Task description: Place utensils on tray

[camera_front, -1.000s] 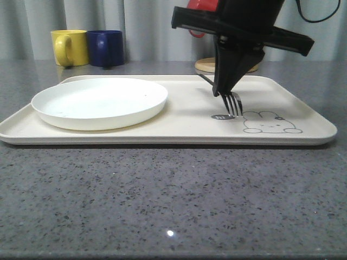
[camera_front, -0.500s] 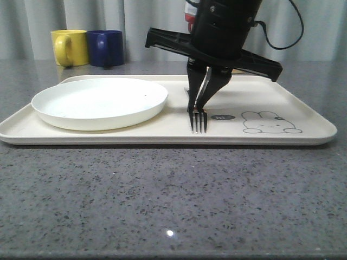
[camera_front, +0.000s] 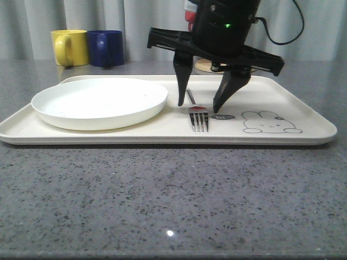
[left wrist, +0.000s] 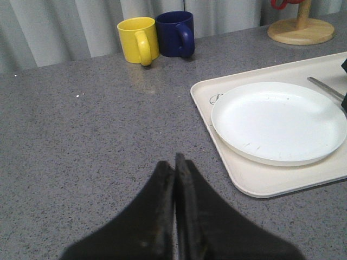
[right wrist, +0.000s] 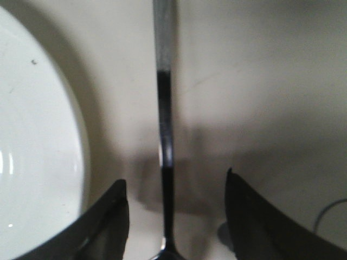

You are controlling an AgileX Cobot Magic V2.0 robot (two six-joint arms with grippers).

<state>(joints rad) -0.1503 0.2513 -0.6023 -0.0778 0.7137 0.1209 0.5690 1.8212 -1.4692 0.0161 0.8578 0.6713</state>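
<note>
fork (camera_front: 198, 118) lies flat on the tray (camera_front: 303, 135), directly below the right gripper (camera_front: 201, 103), four tines pointing toward the camera just ahead of the fingertips, slim handle running back between them. shiny silver, dark reflection along the handle in the right wrist view (right wrist: 164, 162). right gripper's fingers spread wide, one on each side of the handle, not touching it. rabbit drawing (camera_front: 268, 123) just beside the gripper's outer finger. white plate (camera_front: 100, 101) on the tray to the gripper's other side, near but apart from the fork. left gripper (left wrist: 174, 162) off the tray over the grey table (left wrist: 81, 135), fingers pressed together, holding nothing. beyond it, yellow mug (left wrist: 137, 40) and blue mug (left wrist: 175, 33) touching.
</note>
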